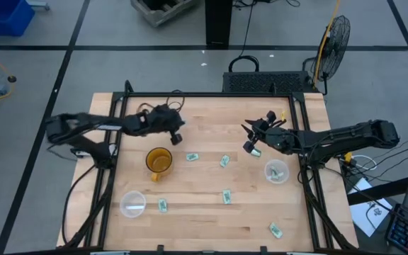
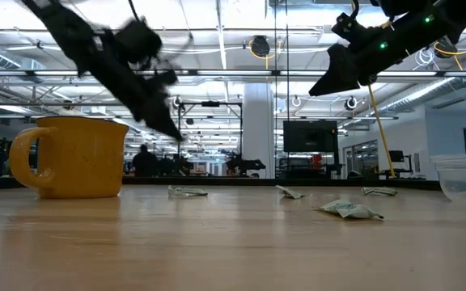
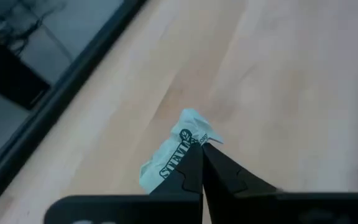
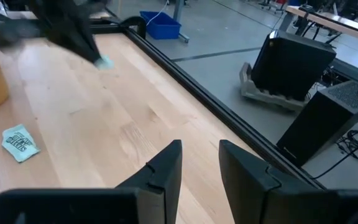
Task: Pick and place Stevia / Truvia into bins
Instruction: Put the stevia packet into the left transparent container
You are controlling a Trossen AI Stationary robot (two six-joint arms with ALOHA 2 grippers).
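Observation:
My left gripper (image 1: 178,135) is above the table's far left part, beyond the amber cup (image 1: 159,161), and is shut on a pale green and white Stevia sachet (image 3: 173,155). The sachet also shows at its tip in the right wrist view (image 4: 104,62). My right gripper (image 1: 250,146) is open and empty (image 4: 201,168), high above the table in the low view (image 2: 338,77). A sachet (image 1: 256,151) shows just beside it in the high view. Other sachets (image 1: 192,156) (image 1: 224,161) (image 1: 227,196) lie flat on the wood. Two clear bins stand at the near left (image 1: 132,204) and at the right (image 1: 276,171). My left gripper pinches the crumpled sachet at one edge near a corner (image 3: 194,142) between its two shut fingertips. Most of the sachet sticks out to one side of the fingers. The fingers slant down, and the sachet is lifted clear of the table.
More sachets lie beside the left bin (image 1: 162,205) and at the near right (image 1: 275,229). The amber cup stands between my left gripper and the left bin. A black frame (image 1: 211,94) runs round the table edges. Bare wood (image 1: 211,127) lies between the two grippers.

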